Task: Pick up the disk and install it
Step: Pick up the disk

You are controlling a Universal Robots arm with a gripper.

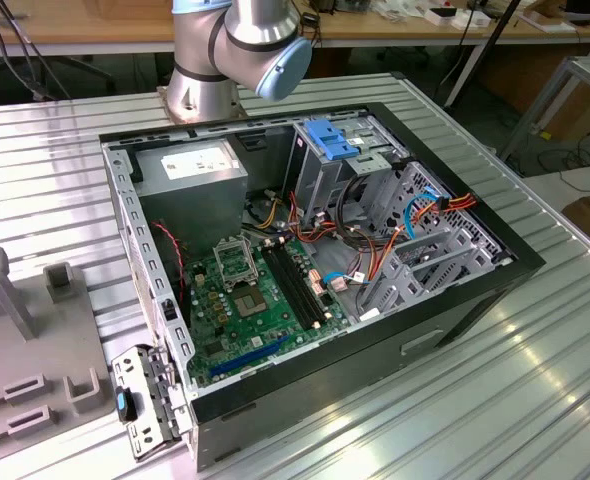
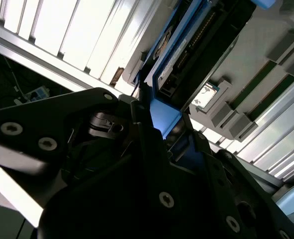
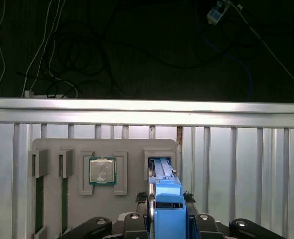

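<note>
On the exterior view's left, a grey moulded plastic fixture tray [image 1: 15, 340] lies on the ribbed aluminium counter [image 1: 535, 400]. To its right stands an open black computer case [image 1: 455, 320] with a green motherboard [image 1: 240, 300] inside. At the case's far side is a metal drive cage with a blue plastic top [image 1: 335, 140]. The silver robot arm [image 1: 235, 50] rises behind the case. In the first wrist view the tray carries a square processor chip [image 3: 102, 171] in a pocket. Just beside that pocket the disk [image 3: 162, 169], a grey-metal hard drive with bright blue rails, stands on edge in a slot. The black gripper [image 3: 168, 201] straddles its upper end, fingers [image 3: 150, 199] clenched against the blue rails on both sides.
</note>
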